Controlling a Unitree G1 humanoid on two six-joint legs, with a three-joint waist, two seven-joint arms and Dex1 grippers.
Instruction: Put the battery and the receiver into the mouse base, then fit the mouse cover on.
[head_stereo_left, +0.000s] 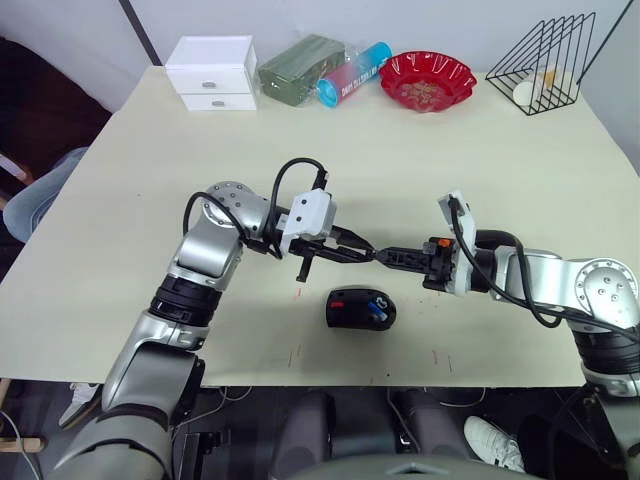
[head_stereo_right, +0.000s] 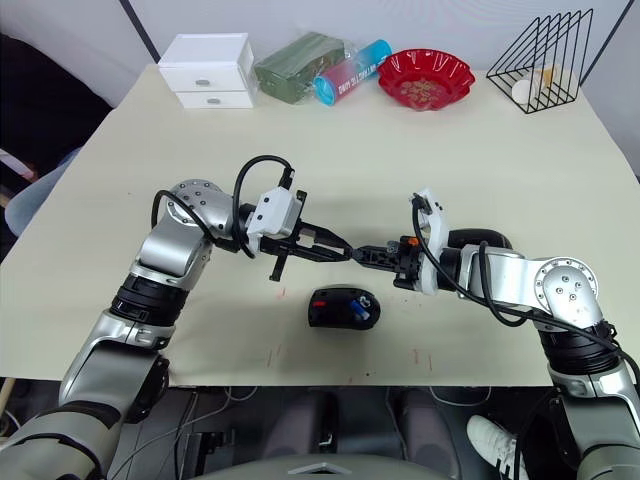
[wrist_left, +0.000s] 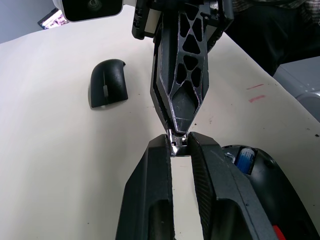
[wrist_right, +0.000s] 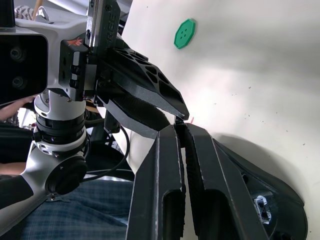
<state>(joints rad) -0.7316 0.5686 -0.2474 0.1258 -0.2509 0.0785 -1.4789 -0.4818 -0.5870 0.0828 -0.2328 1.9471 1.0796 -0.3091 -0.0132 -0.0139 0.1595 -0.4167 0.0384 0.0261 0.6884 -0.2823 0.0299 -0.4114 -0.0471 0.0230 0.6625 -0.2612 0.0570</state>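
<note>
I see both claws tip to tip mid-frame, left claw (wrist_left: 179, 146) and right claw (wrist_left: 178, 127) both closed on the tiny receiver (wrist_left: 174, 144), mouse base (head_stereo_left: 360, 308) just below on table (head_stereo_left: 400, 160)

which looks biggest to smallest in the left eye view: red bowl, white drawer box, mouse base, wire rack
1. wire rack
2. and 3. red bowl and white drawer box, too alike to rank
4. mouse base, smallest, though nearer the camera

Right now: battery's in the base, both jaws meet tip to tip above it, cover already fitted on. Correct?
Not the cover. The mouse cover lies on the table, apart from the open mouse base with the battery inside; the left wrist view shows it. The rest holds.
</note>
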